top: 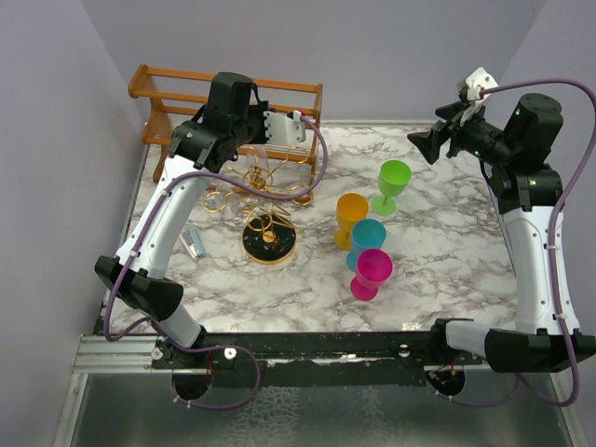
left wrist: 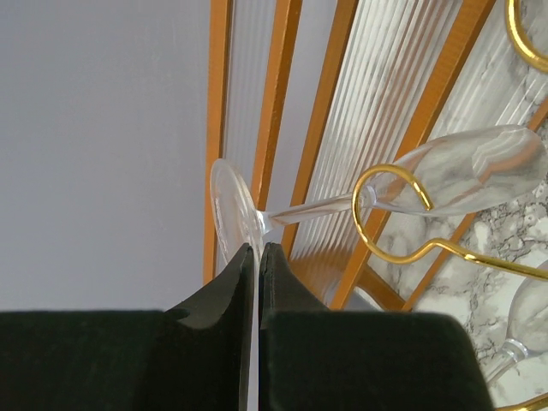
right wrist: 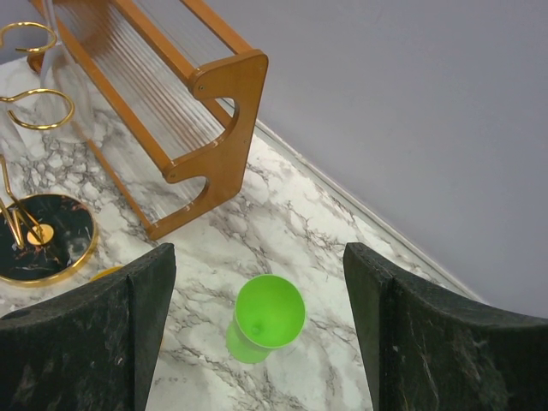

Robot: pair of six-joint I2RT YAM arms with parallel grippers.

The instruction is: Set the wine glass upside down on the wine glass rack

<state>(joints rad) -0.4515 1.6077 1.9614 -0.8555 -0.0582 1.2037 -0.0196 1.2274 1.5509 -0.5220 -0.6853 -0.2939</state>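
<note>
Progress-wise we're looking nearly done: left end effector [left wrist: 258, 257] is pinching the wine glass [left wrist: 462, 175] by its foot, stem sitting in a wine glass rack [top: 269, 244] loop, right end effector [right wrist: 257, 265] hanging spread, release not yet done.

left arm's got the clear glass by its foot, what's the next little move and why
Probably ease the left gripper down along the stem's line before opening. It is shut on the foot of the wine glass, and the stem already runs through a gold loop of the wine glass rack, but the foot sits apart from that loop, so releasing now could drop it.
</note>
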